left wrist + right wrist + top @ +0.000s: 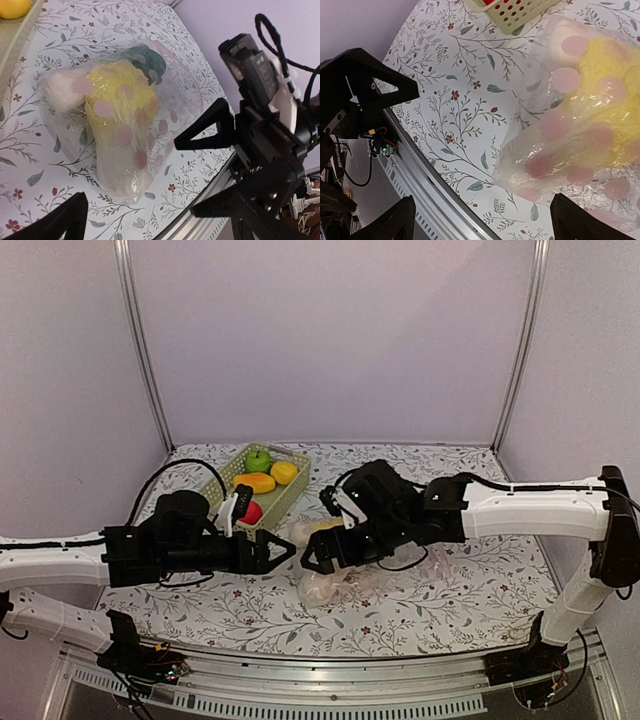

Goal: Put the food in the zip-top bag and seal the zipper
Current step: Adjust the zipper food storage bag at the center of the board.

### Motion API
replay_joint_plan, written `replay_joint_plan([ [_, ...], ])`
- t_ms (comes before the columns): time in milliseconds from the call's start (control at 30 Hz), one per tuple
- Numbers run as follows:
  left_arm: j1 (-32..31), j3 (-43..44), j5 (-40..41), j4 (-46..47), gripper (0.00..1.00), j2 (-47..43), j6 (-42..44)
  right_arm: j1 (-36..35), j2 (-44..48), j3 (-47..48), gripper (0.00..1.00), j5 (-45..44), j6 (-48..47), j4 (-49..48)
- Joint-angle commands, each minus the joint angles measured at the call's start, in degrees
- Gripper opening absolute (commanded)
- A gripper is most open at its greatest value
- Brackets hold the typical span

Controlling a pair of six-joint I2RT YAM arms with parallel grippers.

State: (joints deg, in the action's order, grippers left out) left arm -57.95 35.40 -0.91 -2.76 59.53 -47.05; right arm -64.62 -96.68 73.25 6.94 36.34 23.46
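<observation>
Behind zip-top bag (328, 585), lattice basket (283, 502), fruit (254, 482) inside

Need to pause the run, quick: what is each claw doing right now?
Left claw: open, holding nothing.
Right claw: open, holding nothing, over the zip-top bag.

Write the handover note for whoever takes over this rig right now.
Left gripper: jaws open, empty, beside the bag.
Right gripper: jaws open, empty, at the bag's edge.
Zip-top bag lies on the table, with the cabbage and dark green vegetable inside.
In the basket: green apple, yellow fruit, orange-yellow fruit, red piece.
Left to do: bag those four, then close the zipper; I cannot tell its state from here.
</observation>
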Motion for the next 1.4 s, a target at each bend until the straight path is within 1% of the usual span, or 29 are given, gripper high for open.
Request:
replay_joint_plan([
  [0, 0.12, -1.72, -0.54, -1.20, 1.00, 1.05, -0.96, 6.79, 9.03, -3.36, 0.96, -5.43, -1.77, 8.13],
  [100, 0.09, -2.32, -1.50, 0.69, 1.00, 2.25, -1.77, 14.00, 13.87, -8.47, 0.97, -4.78, -1.96, 9.74],
  [233, 0.08, -1.78, -2.03, 1.53, 1.00, 3.45, -2.06, 25.98, 17.66, -16.48, 0.96, 0.30, -2.97, 7.05],
  [400, 0.16, -0.24, -1.66, -0.19, 1.00, 3.65, -1.41, 39.13, 17.39, -23.19, 0.92, 9.82, -4.64, 1.56],
  [533, 0.61, 0.13, -1.36, -1.63, 0.99, 2.58, -1.44, 44.78, 15.68, -26.01, 0.88, 15.61, -5.78, -2.26],
  [667, 1.47, -0.16, -1.94, -1.85, 1.00, 1.53, -1.98, 46.62, 13.54, -26.78, 0.81, 18.94, -6.38, -4.41],
  [733, 1.97, -0.18, -2.29, -1.98, 0.99, 1.32, -2.00, 46.98, 12.13, -26.84, 0.74, 20.38, -6.88, -5.25],
  [833, 2.56, -0.15, -2.95, -2.47, 0.99, 1.00, -2.04, 47.29, 10.57, -27.02, 0.67, 21.63, -6.90, -6.46],
  [867, 2.91, -0.08, -3.20, -2.58, 1.00, 0.77, -2.05, 47.35, 10.14, -27.02, 0.63, 22.00, -6.96, -6.72],
  [1000, 4.72, -0.19, -6.05, -1.65, 1.00, -0.24, -2.33, 47.40, 9.51, -26.89, 0.41, 24.98, -6.83, -7.73],
  [1100, 5.95, 0.02, -7.37, -1.61, 1.00, -1.25, -2.33, 47.37, 10.25, -26.52, 0.16, 26.56, -6.41, -7.40],
  [1167, 6.94, 0.41, -8.28, -2.28, 1.00, -1.85, -2.24, 47.35, 12.27, -25.95, 0.03, 26.76, -5.62, -6.54],
  [1200, 7.42, 0.72, -8.60, -2.86, 1.00, -2.17, -2.08, 47.45, 13.77, -25.11, 0.00, 26.57, -5.30, -5.29],
  [1267, 8.27, 1.48, -9.12, -4.07, 1.00, -2.90, -1.72, 47.48, 17.07, -21.63, 0.00, 25.40, -5.84, -0.11],
  [1367, 9.62, 2.95, -9.95, -6.11, 1.00, -3.95, -0.53, 47.47, 21.21, -12.75, 0.00, 22.61, -8.72, 10.06],
])
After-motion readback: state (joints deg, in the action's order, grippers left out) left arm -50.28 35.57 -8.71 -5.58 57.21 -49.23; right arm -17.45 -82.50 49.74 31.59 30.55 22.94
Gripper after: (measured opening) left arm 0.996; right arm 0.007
